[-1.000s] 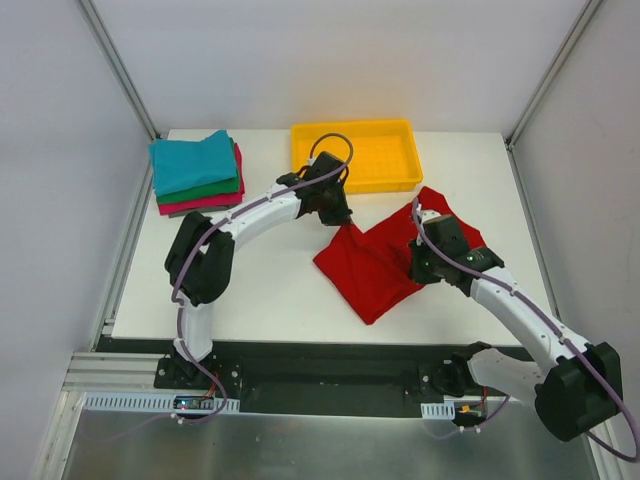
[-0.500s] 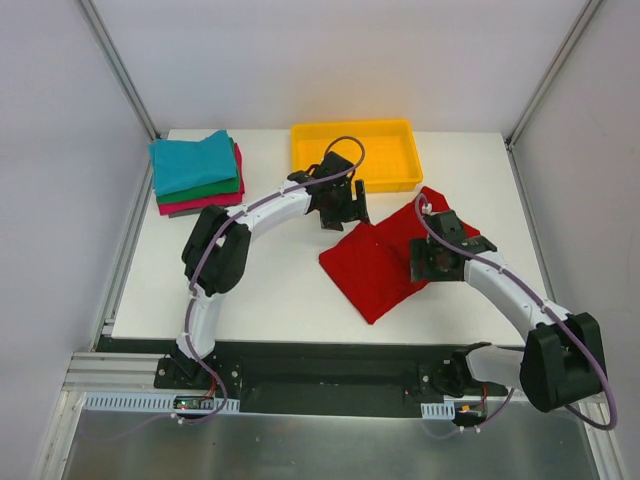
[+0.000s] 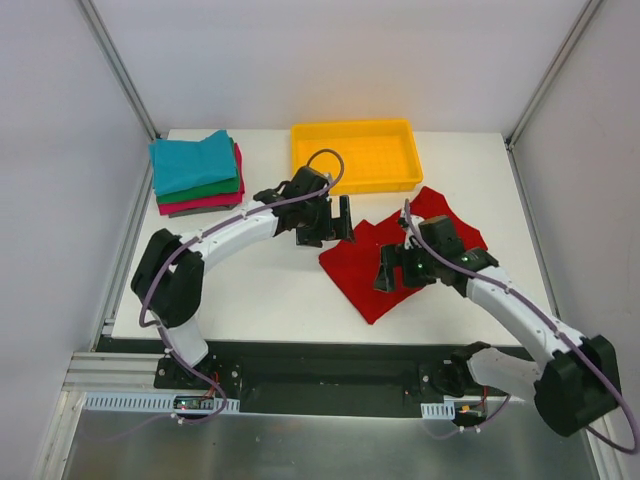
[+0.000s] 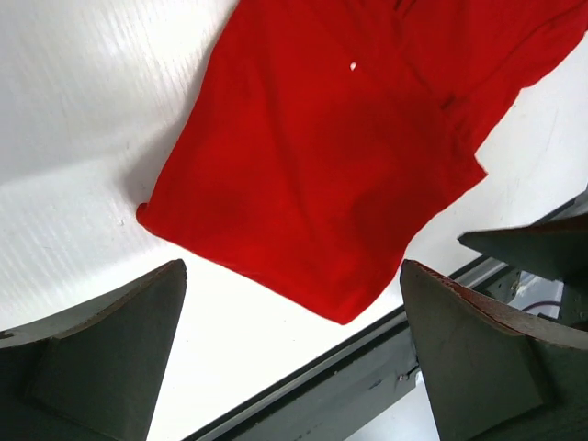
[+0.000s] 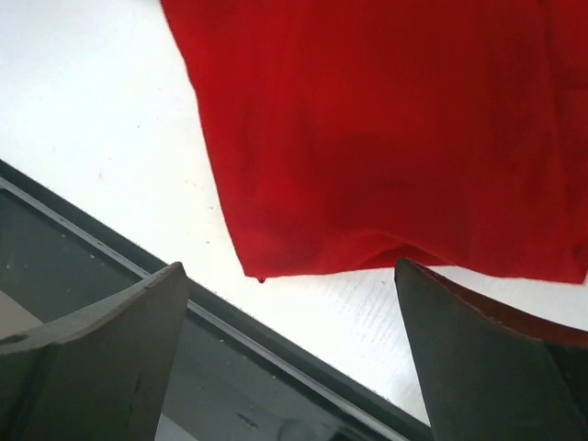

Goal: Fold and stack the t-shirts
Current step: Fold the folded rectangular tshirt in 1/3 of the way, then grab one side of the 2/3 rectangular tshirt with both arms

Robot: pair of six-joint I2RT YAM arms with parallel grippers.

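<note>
The bright red t-shirt lies folded over on the white table, right of centre. It fills the upper part of the left wrist view and of the right wrist view. My left gripper hovers open above the shirt's upper left edge, nothing between its fingers. Over the shirt's middle, my right gripper is open too and holds nothing. At the back left is a stack of folded t-shirts: teal on top, then green, pink-red, and grey at the bottom.
A yellow plastic tray with nothing in it stands at the back centre, just behind the left gripper. The table's dark front rail runs close below the shirt's near corner. White walls and frame posts enclose the table.
Both grippers have opened and let go of the red shirt, which now lies flat. The left gripper has moved a little towards the table's front; the right has shifted left over the shirt.
</note>
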